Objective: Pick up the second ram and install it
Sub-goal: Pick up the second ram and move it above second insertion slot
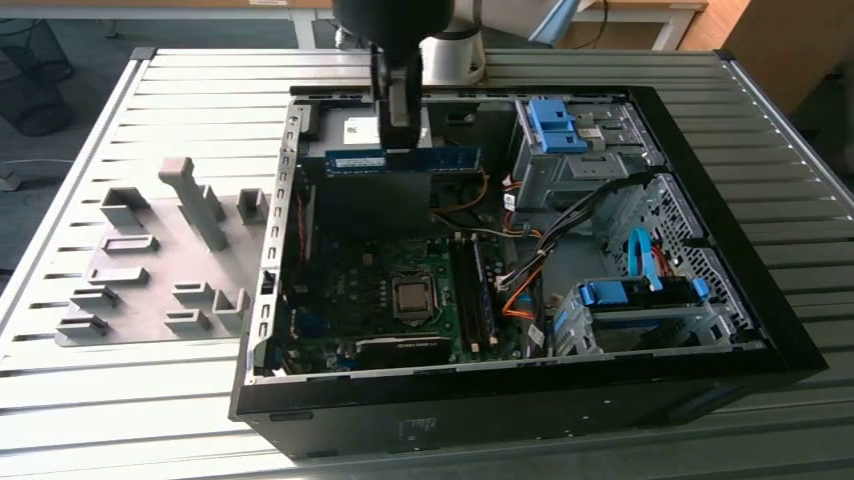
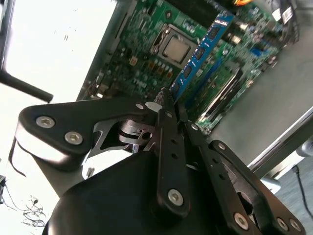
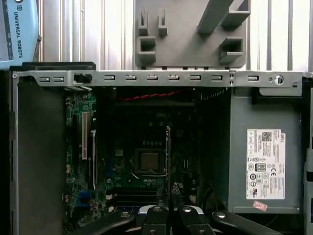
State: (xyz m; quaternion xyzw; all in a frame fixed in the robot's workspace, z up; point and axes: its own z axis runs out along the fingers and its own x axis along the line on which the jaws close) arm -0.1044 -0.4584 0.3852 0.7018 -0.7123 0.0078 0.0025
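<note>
The black gripper [image 2: 168, 100] is clamping its jaws on the long blue-green second ram stick [image 2: 200, 51]; any tilting risks seating it crooked.

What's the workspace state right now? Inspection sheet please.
Surface: slatted metal table carrying an open computer case.
Job's things: second ram held above the motherboard, not seated.
Clutter: grey fixture plate with upright holders, beside the case on the exterior view's left.
Grippers: gripper shut on the second ram.
Cables: orange and black bundle and blue cable inside the case.
Surroundings: wire bin on the floor, wooden furniture behind the table.
</note>
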